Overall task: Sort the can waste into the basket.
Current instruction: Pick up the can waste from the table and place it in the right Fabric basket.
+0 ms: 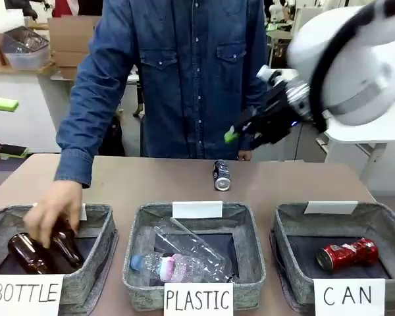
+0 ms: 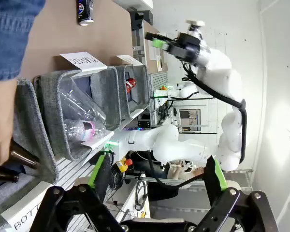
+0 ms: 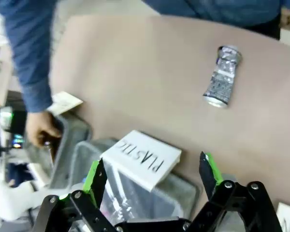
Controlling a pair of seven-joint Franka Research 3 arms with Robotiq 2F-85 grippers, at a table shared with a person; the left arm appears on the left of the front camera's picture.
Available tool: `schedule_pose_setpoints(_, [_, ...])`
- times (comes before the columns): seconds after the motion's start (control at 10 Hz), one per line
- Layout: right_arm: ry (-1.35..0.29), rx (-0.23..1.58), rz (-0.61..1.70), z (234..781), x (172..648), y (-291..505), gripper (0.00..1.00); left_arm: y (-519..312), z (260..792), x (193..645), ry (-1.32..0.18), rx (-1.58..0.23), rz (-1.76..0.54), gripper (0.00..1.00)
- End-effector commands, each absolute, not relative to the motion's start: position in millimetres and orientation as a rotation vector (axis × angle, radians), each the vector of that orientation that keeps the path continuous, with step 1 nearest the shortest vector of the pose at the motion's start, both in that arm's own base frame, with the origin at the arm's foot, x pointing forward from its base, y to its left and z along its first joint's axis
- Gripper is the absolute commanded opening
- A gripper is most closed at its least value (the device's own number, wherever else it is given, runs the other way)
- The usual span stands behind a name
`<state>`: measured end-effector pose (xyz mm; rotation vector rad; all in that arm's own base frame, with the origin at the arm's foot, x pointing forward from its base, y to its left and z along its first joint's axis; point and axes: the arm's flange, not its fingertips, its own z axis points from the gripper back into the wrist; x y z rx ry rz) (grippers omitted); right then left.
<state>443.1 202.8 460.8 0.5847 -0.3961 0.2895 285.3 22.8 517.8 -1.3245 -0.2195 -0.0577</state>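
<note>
A: Start with the big things. Where do the bins stand?

B: Three grey baskets sit in a row along the near edge of the table (image 1: pixel 151 181). The basket signed "CAN" (image 1: pixel 296 227) is the one on the robot's right, and the red can (image 1: pixel 347 255) already lies on its side inside it. The middle basket (image 1: pixel 139 260) holds clear plastic bottles (image 1: pixel 184 257). At the left one, the person's hand (image 1: pixel 52 210) is on the brown glass bottles (image 1: pixel 46 249).

A: And the can that's left?

B: The dark can (image 1: pixel 222 175) lies out on the bare table, beyond the middle basket and near the far edge. In the front view its long axis runs roughly away from the robot, silver end toward the camera. It's blurred, so I wouldn't swear to the exact angle.

A: Which arm is nearer?

B: The right one. The right gripper (image 1: pixel 240 131) hangs in the air above the far side of the table, just right of the can and well above it, jaws spread wide with nothing between them. In the right wrist view the dark can (image 3: pixel 224 76) sits ahead of the fingers and off to one side, not between them.

A: The left?

B: The left gripper (image 2: pixel 157 181) is also wide open and empty, back by the left basket and far from the can.

A: So the move?

B: I'd judge the right arm must come down and a little leftward, with its jaws turned across the can's long axis.
</note>
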Motion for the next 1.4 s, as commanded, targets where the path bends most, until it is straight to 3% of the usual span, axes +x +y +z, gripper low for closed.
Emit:
schedule_pose_setpoints(0.0, [-0.332, 0.507, 0.293, 428.4, 486.1, 216.4, 1.0, 23.4, 518.1, 283.1, -0.225, -1.327, -0.075, 1.0])
schedule_pose_setpoints(0.1, [-0.322, 0.444, 0.308, 443.8, 474.6, 192.3, 1.0, 23.4, 518.1, 283.1, -0.225, -1.327, -0.075, 1.0])
schedule_pose_setpoints(0.2, [-0.359, 0.539, 0.305, 427.4, 462.4, 218.9, 1.0, 23.4, 518.1, 283.1, -0.225, -1.327, -0.075, 1.0])
schedule_pose_setpoints(0.3, [-0.33, 0.49, 0.316, 409.5, 475.3, 215.5, 1.0, 23.4, 518.1, 283.1, -0.225, -1.327, -0.075, 1.0])
schedule_pose_setpoints(0.4, [-0.355, 0.268, 0.291, 405.3, 481.8, 223.9, 1.0, 23.4, 518.1, 283.1, -0.225, -1.327, -0.075, 1.0])
schedule_pose_setpoints(0.5, [-0.339, 0.242, 0.273, 388.3, 501.1, 237.9, 1.0, 23.4, 518.1, 283.1, -0.225, -1.327, -0.075, 1.0])
schedule_pose_setpoints(0.7, [-0.375, 0.222, 0.216, 372.2, 530.1, 247.8, 1.0, 23.4, 518.1, 283.1, -0.225, -1.327, -0.075, 1.0])
schedule_pose_setpoints(1.0, [-0.305, 0.206, 0.214, 335.7, 563.9, 266.0, 1.0, 23.4, 518.1, 283.1, -0.225, -1.327, -0.075, 1.0])
schedule_pose_setpoints(1.3, [-0.259, 0.216, 0.239, 315.7, 574.1, 277.1, 1.0, 23.4, 518.1, 283.1, -0.225, -1.327, -0.075, 1.0])
